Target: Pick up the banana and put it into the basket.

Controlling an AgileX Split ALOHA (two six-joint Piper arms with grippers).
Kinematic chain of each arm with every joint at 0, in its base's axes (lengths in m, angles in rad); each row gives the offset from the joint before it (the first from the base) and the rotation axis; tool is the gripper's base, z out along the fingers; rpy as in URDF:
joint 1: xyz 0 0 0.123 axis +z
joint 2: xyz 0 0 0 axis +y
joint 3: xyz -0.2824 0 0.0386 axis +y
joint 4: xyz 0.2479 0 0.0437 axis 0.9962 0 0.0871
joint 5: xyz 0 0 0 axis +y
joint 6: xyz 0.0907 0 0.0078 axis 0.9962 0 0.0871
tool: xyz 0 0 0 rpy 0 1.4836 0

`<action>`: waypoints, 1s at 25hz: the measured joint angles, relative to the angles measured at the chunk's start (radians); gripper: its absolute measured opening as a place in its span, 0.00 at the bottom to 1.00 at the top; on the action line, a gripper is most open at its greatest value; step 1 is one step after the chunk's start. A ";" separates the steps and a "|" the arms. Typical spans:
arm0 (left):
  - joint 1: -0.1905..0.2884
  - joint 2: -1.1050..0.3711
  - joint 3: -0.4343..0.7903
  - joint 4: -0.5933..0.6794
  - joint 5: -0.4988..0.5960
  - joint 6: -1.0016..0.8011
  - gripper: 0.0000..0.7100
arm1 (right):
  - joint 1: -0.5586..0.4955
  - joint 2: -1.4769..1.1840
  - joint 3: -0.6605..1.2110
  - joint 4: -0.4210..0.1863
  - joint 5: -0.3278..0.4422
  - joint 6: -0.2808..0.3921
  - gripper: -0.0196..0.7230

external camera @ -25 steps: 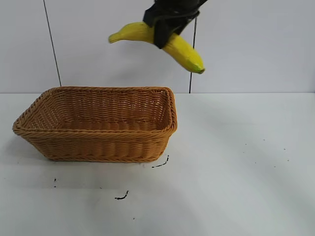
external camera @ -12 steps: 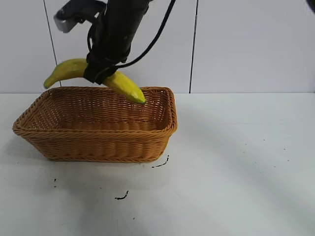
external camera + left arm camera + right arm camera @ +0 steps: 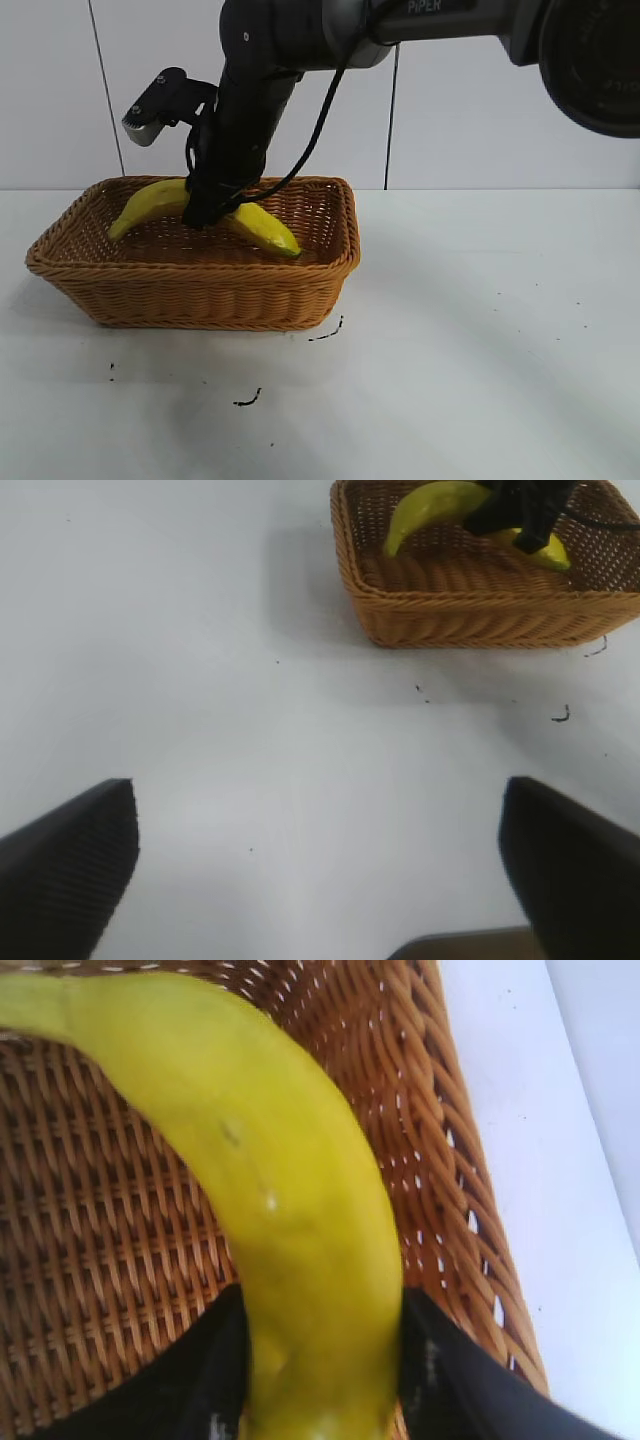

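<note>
1. The banana [image 3: 250, 222] looks light, firm along its length but soft enough to bruise under a hard pinch. Its skin is smooth and likely a little slippery, and the curve could make it roll or swing if it is taken near one end.

2. The best place to hold it is, I judge, the thick middle of the curve, across its width, where the weight balances and neither tip droops. That is where the right gripper [image 3: 205, 213] sits now.

3. The banana is inside the basket [image 3: 200, 290], below the braided rim, lying lengthwise with one end toward the basket's left wall and the greenish tip toward the right wall. Whether it rests fully on the woven floor or hangs just above it cannot be made out.

4. The right gripper reaches down into the basket from above. In the right wrist view its dark fingers [image 3: 215, 1365] flank the banana [image 3: 290, 1220] on both sides, close against the skin. Whether they press on it or have just let go I cannot tell.

5. The left gripper [image 3: 320, 880] is parked well away from the basket over the bare tabletop [image 3: 200, 680], its two fingers spread wide and holding nothing.
</note>
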 joint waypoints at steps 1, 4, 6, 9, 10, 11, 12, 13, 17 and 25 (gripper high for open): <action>0.000 0.000 0.000 0.000 0.000 0.000 0.98 | 0.000 -0.010 0.000 -0.001 0.017 0.016 0.92; 0.000 0.000 0.000 0.000 0.000 0.000 0.98 | -0.001 -0.055 0.000 -0.004 0.068 0.150 0.94; 0.000 0.000 0.000 0.000 0.000 0.000 0.98 | -0.003 -0.100 0.000 -0.004 0.106 0.263 0.94; 0.000 0.000 0.000 0.000 0.000 0.000 0.98 | -0.021 -0.162 -0.006 -0.002 0.170 0.372 0.94; 0.000 0.000 0.000 0.000 0.000 0.000 0.98 | -0.033 -0.181 -0.007 0.000 0.191 0.401 0.94; 0.000 0.000 0.000 0.000 0.000 0.000 0.98 | -0.048 -0.196 -0.007 0.001 0.208 0.429 0.94; 0.000 0.000 0.000 0.000 0.000 0.000 0.98 | -0.067 -0.208 -0.008 0.004 0.220 0.451 0.94; 0.000 0.000 0.000 0.000 0.000 0.000 0.98 | -0.085 -0.217 -0.010 0.004 0.229 0.477 0.94; 0.000 0.000 0.000 0.000 0.000 0.000 0.98 | -0.203 -0.222 -0.011 0.004 0.247 0.558 0.94; 0.000 0.000 0.000 0.000 0.000 0.000 0.98 | -0.475 -0.222 -0.011 -0.002 0.324 0.568 0.94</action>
